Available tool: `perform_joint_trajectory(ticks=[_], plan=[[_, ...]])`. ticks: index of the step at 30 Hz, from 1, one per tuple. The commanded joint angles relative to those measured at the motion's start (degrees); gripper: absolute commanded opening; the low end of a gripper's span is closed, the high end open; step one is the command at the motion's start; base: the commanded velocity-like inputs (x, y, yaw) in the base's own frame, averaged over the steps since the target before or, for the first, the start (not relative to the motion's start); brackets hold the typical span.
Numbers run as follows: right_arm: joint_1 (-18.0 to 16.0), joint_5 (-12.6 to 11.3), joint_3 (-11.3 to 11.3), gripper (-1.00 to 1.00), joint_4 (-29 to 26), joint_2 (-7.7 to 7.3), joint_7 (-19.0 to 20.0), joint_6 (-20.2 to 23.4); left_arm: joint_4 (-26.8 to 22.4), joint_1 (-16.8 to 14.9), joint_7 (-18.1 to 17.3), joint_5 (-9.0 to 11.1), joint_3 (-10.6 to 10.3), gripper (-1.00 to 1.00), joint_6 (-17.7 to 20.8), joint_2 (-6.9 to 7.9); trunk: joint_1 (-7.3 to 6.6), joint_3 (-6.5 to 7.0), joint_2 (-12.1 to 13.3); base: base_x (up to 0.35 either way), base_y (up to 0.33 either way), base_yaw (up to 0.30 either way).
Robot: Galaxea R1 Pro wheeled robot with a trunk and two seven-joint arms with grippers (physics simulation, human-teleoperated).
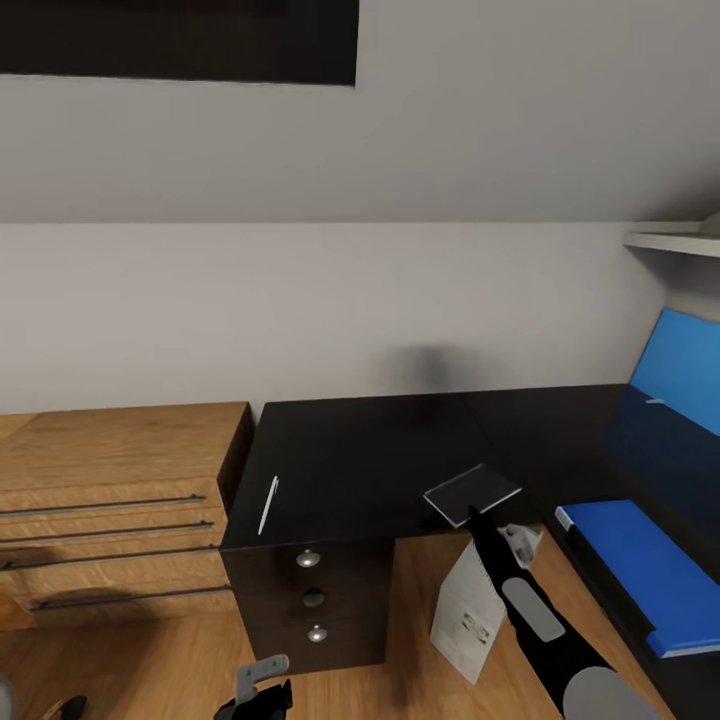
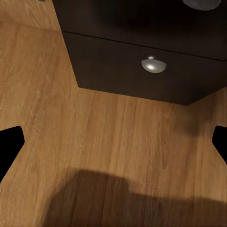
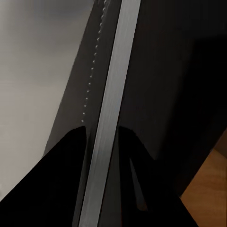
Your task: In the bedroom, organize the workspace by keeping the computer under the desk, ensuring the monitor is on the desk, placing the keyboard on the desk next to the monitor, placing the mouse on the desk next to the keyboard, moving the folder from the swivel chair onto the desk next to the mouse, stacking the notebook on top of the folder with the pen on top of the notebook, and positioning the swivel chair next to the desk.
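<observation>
The thin dark grey notebook (image 1: 472, 492) hangs tilted just above the inner corner of the black desk (image 1: 370, 450), my right gripper (image 1: 474, 517) shut on its near edge. The right wrist view shows the notebook's pale edge (image 3: 108, 118) running between the dark fingers (image 3: 61, 189). A blue folder (image 1: 640, 565) lies flat on the desk's right wing. Near the desk's left edge rests the pale pen (image 1: 268, 504). The light grey computer (image 1: 468, 610) stands on the floor under the desk. My left gripper (image 1: 262, 692) stays low and open before the drawer unit (image 2: 142, 66), nothing between its fingers.
Light oak drawers (image 1: 110, 510) with bar handles stand against the desk's left side. A blue back panel (image 1: 685, 365) rises at the far right, under a white shelf (image 1: 675, 241). The dark drawer unit carries round knobs (image 1: 308, 559). Wood floor (image 2: 94, 142) lies below the left gripper.
</observation>
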Motion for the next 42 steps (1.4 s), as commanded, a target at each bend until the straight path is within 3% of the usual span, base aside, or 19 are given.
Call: perform_joint_trajectory(ticks=[1,4,5,11,14,20,26,28,42], plan=[[0.0,-0.6,0.5,-1.0,-0.2,-0.36,0.3,-0.7,-0.1,-0.1,0.3,0.6,-0.5,1.0,-0.3,0.06,-0.23,0.12,0.4,0.0,0.0,0.0],[0.0,-0.7,0.5,-1.0,-0.5,-1.18,0.4,-0.6,-0.1,-0.1,0.3,0.6,-0.5,1.0,-0.3,0.06,-0.88,0.66,1.6,0.0,0.0,0.0],[0.0,-0.8,0.5,-1.0,-0.7,-2.19,0.4,-0.1,-0.1,-0.1,0.3,0.6,-0.5,1.0,-0.3,0.06,-1.1,0.84,2.0,0.0,0.0,0.0],[0.0,-1.0,0.4,-1.0,-2.1,-3.78,0.5,2.0,-0.1,-0.1,0.3,0.7,-0.5,1.0,-0.1,0.06,-1.1,0.84,2.0,0.0,0.0,0.0],[0.1,-1.1,0.3,-1.0,-3.4,-5.56,0.5,2.1,0.4,-0.1,0.2,0.7,-0.4,1.0,-0.1,0.12,-1.1,0.84,2.0,0.0,0.0,-0.059],[0.2,-1.2,0.3,-1.0,-4.3,-6.9,0.5,2.2,2.2,-0.1,0.2,0.7,-0.6,1.0,-0.1,0.03,-1.1,0.84,2.0,0.0,0.0,-0.218],[0.3,-1.2,0.3,-1.0,-4.4,-7.88,0.6,2.7,2.4,-0.1,0.3,0.7,-3.6,1.0,-0.1,0.06,-1.1,0.84,2.0,-0.151,-0.109,-0.223],[0.3,-1.2,0.3,-1.0,-4.5,-9.1,0.9,4.6,2.4,-0.1,0.3,0.7,-4.3,1.0,0.0,0.05,-1.1,0.84,2.0,-0.238,-0.225,-0.037],[0.3,-2.2,0.2,-1.0,-4.1,-9.87,0.9,5.6,2.4,-0.1,0.3,0.6,-4.5,1.0,-0.2,-0.01,-1.1,0.84,2.0,-0.032,-0.112,-0.004]])
